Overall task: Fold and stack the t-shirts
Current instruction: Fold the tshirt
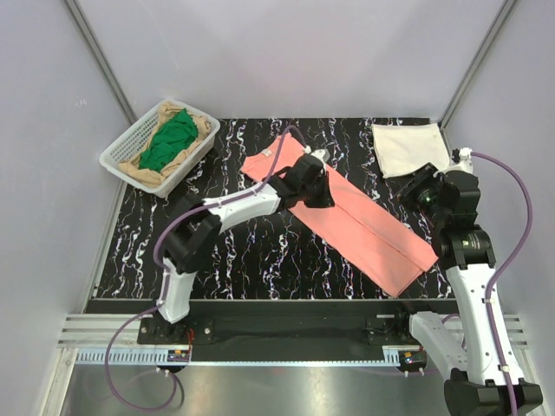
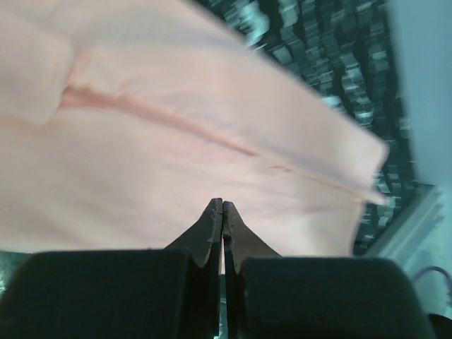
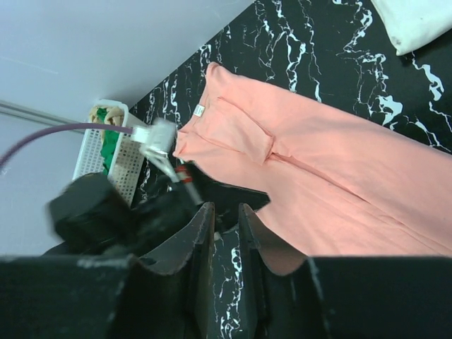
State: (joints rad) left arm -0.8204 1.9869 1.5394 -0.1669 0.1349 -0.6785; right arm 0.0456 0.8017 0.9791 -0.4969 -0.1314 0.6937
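A salmon-pink t-shirt (image 1: 368,230) lies on the black marbled table (image 1: 234,251), folded into a long strip that runs diagonally from back left to front right. My left gripper (image 1: 326,199) is low over the middle of the strip. In the left wrist view its jaws (image 2: 222,206) are shut, with the pink cloth (image 2: 176,134) behind them and none showing between them. A folded cream-white t-shirt (image 1: 408,147) rests at the back right. My right gripper (image 1: 416,192) hangs just in front of it, beside the strip. Its jaws (image 3: 224,209) stand narrowly open with nothing between them.
A white mesh basket (image 1: 117,158) sits at the back left corner of the table and holds a crumpled green t-shirt (image 1: 169,139) on top of a tan one (image 1: 139,171). Grey walls close in the back and both sides.
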